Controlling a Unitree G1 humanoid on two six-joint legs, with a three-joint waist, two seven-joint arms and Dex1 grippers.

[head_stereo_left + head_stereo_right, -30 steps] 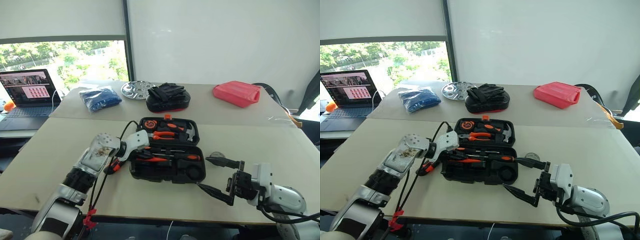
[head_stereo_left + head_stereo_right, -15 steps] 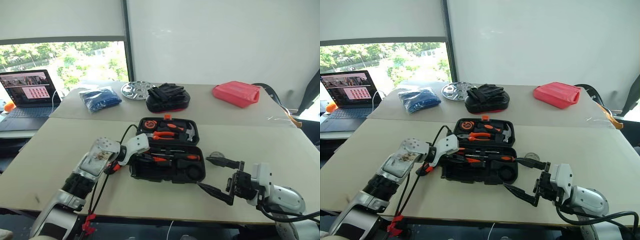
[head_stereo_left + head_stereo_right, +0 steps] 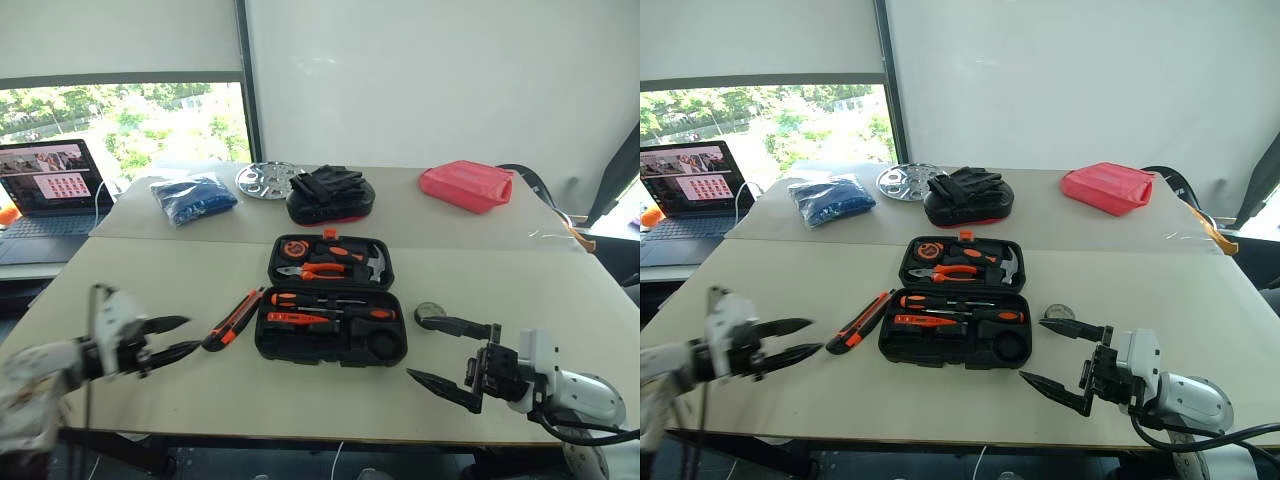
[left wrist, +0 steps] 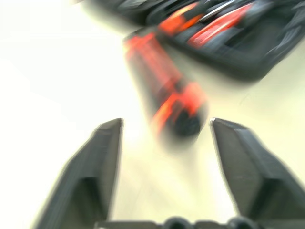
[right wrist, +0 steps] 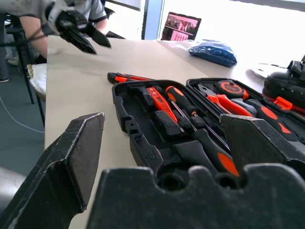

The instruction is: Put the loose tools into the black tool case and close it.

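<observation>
Head view: black tool case (image 3: 331, 325) lies open mid-table; utility knife (image 3: 232, 319) just beside its left edge, on table. Left gripper (image 3: 172, 338) fingers apart, empty, just left of knife. Right gripper (image 3: 450, 355) spread wide, empty, near case's right side.
L wrist view: knife betw. fingers (image 4: 90, 179), not touching.
R wrist view: screwdrivers (image 5: 190, 117) seated in case.

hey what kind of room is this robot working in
Probably an office or lab: plain pale tables pushed together, an open laptop by a big window with a roller blind, and a tool case laid out as a test setup.
</observation>
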